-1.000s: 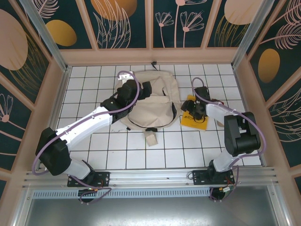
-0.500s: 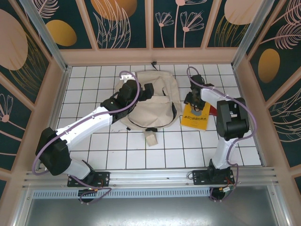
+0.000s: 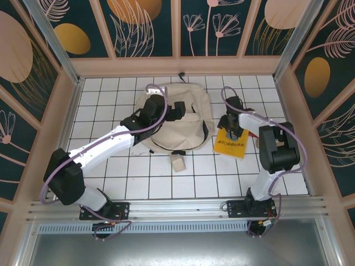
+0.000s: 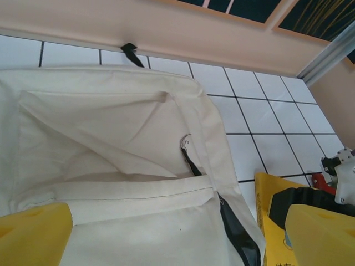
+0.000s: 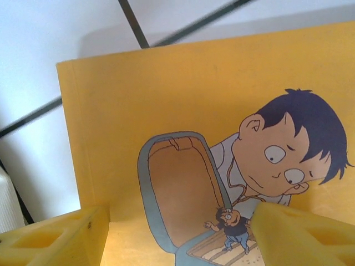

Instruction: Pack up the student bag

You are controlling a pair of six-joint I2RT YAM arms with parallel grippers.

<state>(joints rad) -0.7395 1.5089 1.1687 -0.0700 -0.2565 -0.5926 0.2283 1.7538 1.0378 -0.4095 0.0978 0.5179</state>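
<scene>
The student bag (image 3: 180, 124), a large beige backpack, lies flat on the white tiled floor (image 3: 138, 177) at centre back. My left gripper (image 3: 176, 108) hovers over its upper part, open; in the left wrist view the left gripper (image 4: 177, 238) has its yellow fingertips (image 4: 33, 235) wide apart above the bag's cloth (image 4: 111, 138), beside a partly open dark zipper (image 4: 238, 238). A yellow book (image 3: 230, 144) lies right of the bag. My right gripper (image 3: 229, 124) stands open just over its back end; in the right wrist view the right gripper (image 5: 180, 235) is above the book's cartoon cover (image 5: 183, 111).
A beige strap end (image 3: 178, 162) pokes out in front of the bag. A small red thing (image 4: 318, 180) lies right of the book. Wooden walls (image 3: 177, 65) and metal posts (image 3: 51, 39) box in the tiled floor.
The right gripper swung toward the back off the book, then came forward over the book's back end and opened a little. The left gripper edged slightly right over the bag.
</scene>
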